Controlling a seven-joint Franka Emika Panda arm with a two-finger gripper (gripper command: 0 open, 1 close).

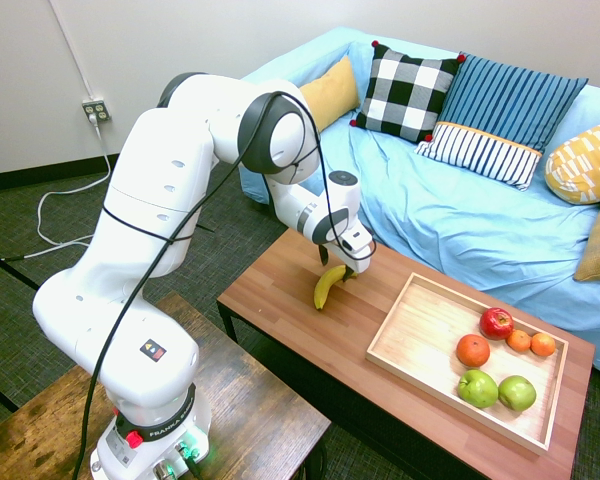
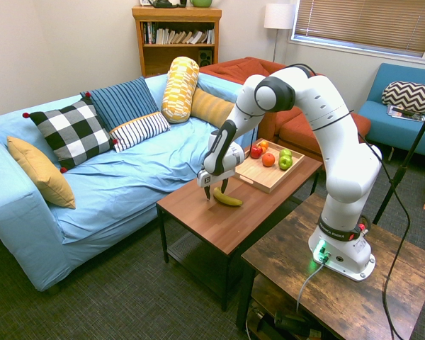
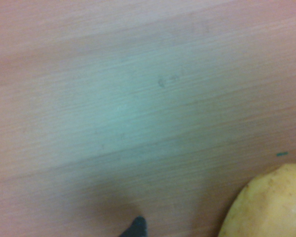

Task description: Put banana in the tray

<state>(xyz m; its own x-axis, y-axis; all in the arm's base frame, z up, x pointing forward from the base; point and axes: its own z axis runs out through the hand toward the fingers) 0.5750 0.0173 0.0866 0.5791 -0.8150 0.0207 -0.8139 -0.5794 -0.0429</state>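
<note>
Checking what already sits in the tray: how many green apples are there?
2, both in the tray, side by side at its near corner: one green apple below the orange, the other just right of it. None seems hidden.

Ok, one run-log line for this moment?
stage: reaching | hand: open, over curved yellow banana | banana: on table | pale wooden tray: holds other fruit

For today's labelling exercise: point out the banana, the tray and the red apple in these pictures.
banana [image 1: 327, 287], first exterior view, middle of its yellow body on the table.
tray [image 1: 420, 340], first exterior view, bare pale wood floor near its empty end.
red apple [image 1: 496, 322], first exterior view, centre of its skin, inside the tray.
</note>
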